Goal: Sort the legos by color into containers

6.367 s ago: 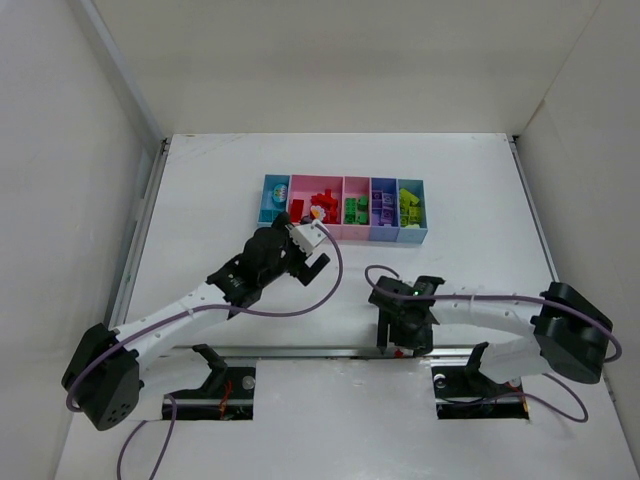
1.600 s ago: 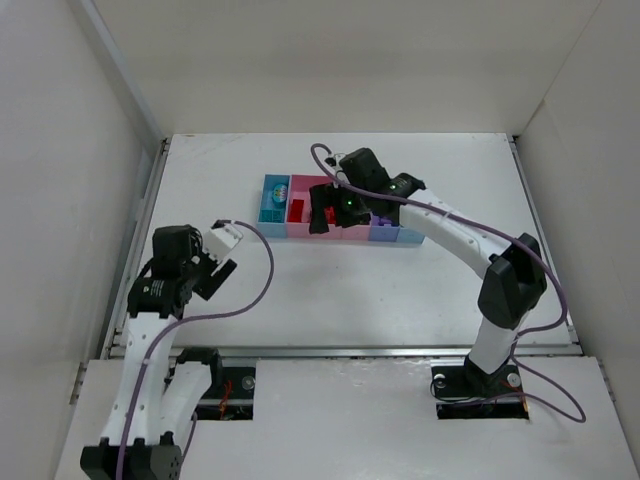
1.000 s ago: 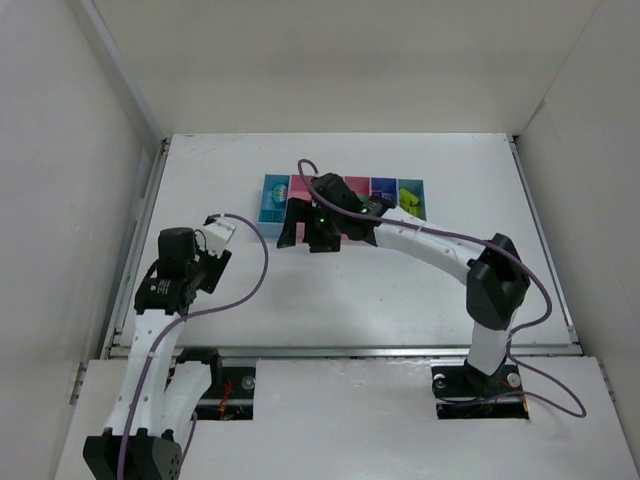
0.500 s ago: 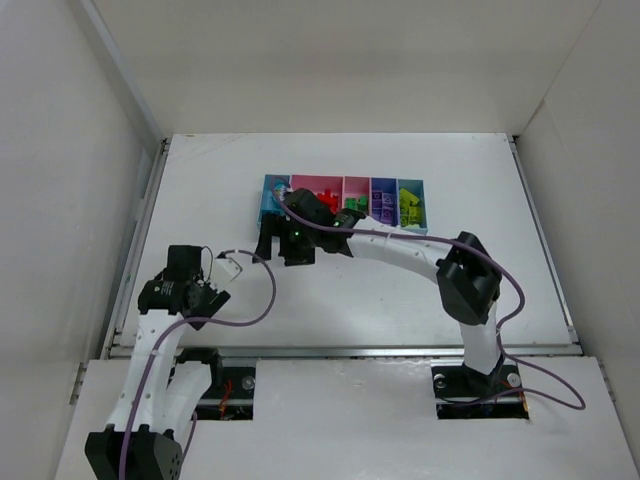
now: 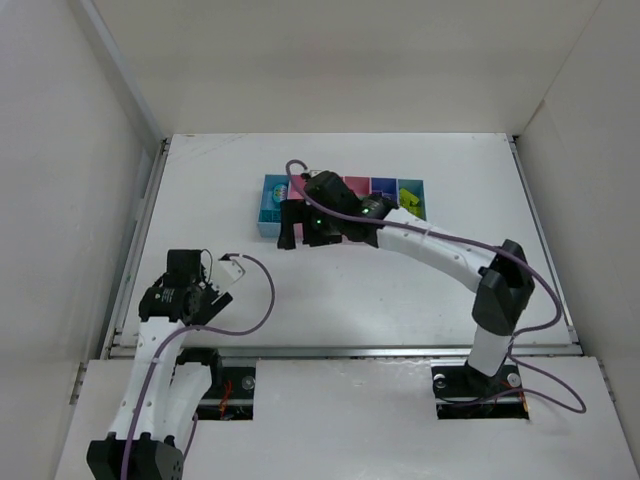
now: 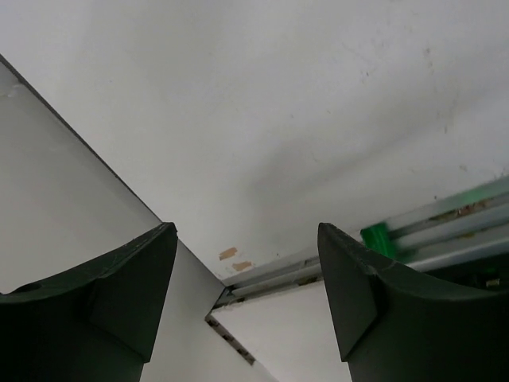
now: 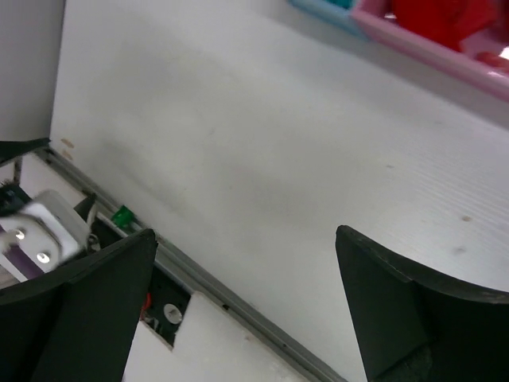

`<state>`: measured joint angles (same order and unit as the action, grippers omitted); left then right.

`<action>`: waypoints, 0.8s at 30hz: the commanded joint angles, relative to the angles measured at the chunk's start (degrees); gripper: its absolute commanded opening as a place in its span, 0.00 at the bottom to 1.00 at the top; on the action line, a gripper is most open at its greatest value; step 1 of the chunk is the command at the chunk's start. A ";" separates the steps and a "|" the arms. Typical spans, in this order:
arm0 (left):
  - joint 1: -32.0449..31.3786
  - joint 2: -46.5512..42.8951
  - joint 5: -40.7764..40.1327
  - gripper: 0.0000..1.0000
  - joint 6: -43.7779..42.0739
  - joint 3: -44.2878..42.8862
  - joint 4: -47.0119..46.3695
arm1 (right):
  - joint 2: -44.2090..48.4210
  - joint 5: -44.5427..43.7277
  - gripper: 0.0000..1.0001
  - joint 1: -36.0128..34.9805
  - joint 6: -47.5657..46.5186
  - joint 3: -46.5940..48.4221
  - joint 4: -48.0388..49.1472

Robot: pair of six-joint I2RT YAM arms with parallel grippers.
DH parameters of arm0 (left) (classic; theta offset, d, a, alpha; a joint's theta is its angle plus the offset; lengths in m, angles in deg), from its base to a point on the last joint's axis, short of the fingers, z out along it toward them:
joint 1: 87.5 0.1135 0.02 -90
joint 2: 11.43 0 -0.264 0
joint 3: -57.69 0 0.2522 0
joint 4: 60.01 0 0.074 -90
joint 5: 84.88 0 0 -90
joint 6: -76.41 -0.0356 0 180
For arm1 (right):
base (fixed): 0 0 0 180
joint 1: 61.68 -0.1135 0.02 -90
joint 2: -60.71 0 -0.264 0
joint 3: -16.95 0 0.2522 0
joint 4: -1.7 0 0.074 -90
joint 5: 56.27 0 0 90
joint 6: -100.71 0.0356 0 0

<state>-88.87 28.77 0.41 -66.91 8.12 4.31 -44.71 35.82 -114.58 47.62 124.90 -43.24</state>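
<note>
The left hand [image 6: 246, 239] has pulled back to the near corner and closed partway, empty, while the wide-open, empty right hand [image 5: 303, 236] hovers before the containers [image 7: 429, 49], where the legos [image 7: 445, 12] lie, so the sorting seems finished.

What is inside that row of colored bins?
Yellow-green legos sit in the right end bin; red legos lie in a pink one. The right arm covers the middle of the containers.

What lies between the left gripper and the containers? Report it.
From the left gripper, bare table; only the right gripper hangs before the containers' left end, per top view.
</note>
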 commanded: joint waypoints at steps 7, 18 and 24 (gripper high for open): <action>1.98 -3.20 1.81 0.74 13.41 0.83 -12.50 | 13.83 -9.29 0.99 11.50 -5.00 -6.04 -8.89; 2.51 -6.01 2.60 0.78 26.60 0.83 -23.39 | 20.87 -15.71 1.00 19.67 -5.62 -6.04 -13.73; 2.51 -6.63 3.91 0.78 28.44 1.36 -30.43 | 24.03 -18.78 1.00 20.21 -3.51 -6.56 -13.21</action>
<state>-86.64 22.76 2.44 -41.55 8.88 -19.49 -23.86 20.30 -94.58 43.12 118.83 -56.64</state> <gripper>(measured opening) 0.779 0.999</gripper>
